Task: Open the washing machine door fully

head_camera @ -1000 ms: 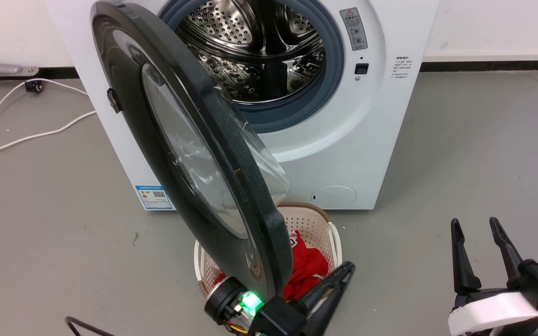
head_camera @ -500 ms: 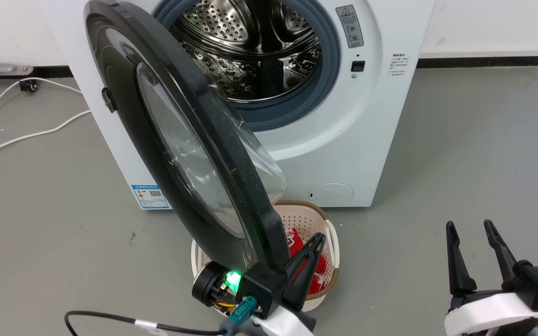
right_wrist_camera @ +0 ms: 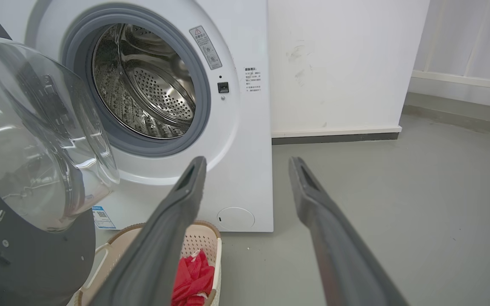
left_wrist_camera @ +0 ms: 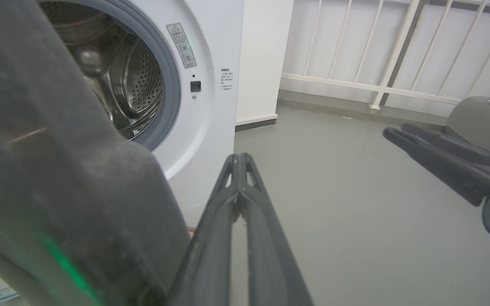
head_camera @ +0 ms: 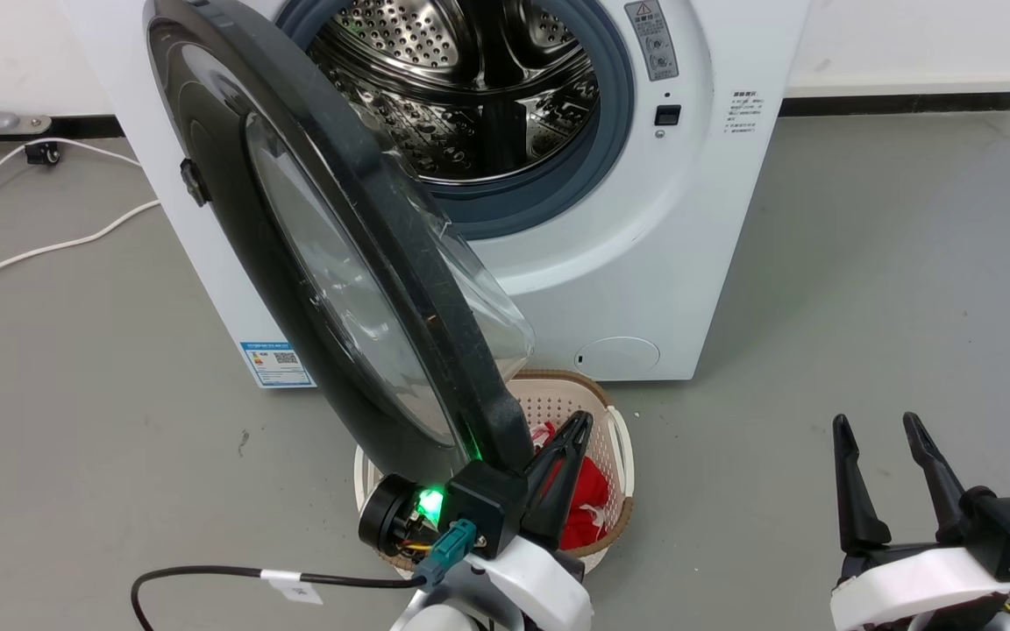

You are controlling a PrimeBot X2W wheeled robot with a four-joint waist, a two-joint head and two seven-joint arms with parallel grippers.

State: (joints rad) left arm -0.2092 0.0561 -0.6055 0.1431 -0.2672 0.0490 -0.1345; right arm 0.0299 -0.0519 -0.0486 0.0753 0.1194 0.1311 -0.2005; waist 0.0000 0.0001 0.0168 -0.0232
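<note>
Found the washing machine door (head_camera: pixel 295 263) swung well out from the washing machine (head_camera: pixel 689 219), hinged at the left of the front in the head view and turned nearly edge-on to that camera. Noted the clear glass bowl (right_wrist_camera: pixel 36 140) bulging from the door's inner face, clear of the opening. Recorded the steel drum (head_camera: pixel 452 79) and grey gasket (head_camera: pixel 597 149) exposed.

Located the left gripper (head_camera: pixel 582 427) low at the door's free edge, on the inner, drum-facing side, above a cream laundry basket (head_camera: pixel 621 438). Confirmed in the left wrist view both fingers (left_wrist_camera: pixel 211 238) pressed together along their length, with nothing between them, and the dark rim (left_wrist_camera: pixel 79 204) immediately alongside on that view's left. Could not establish actual contact between finger and rim.

Located the right gripper (head_camera: pixel 875 425) at the lower right of the head view, well apart from door and machine, over bare grey floor (head_camera: pixel 864 263). Found its fingers spread and holding nothing, pointed toward the machine front.

Noted the basket on the floor just in front of the machine, beneath the door's lower edge, with red cloth (head_camera: pixel 588 491) inside. Logged a blue label (head_camera: pixel 275 364) and round flap (head_camera: pixel 617 352) low on the front panel. Observed a white cable (head_camera: pixel 49 250) lying on the floor to the left of the machine.
</note>
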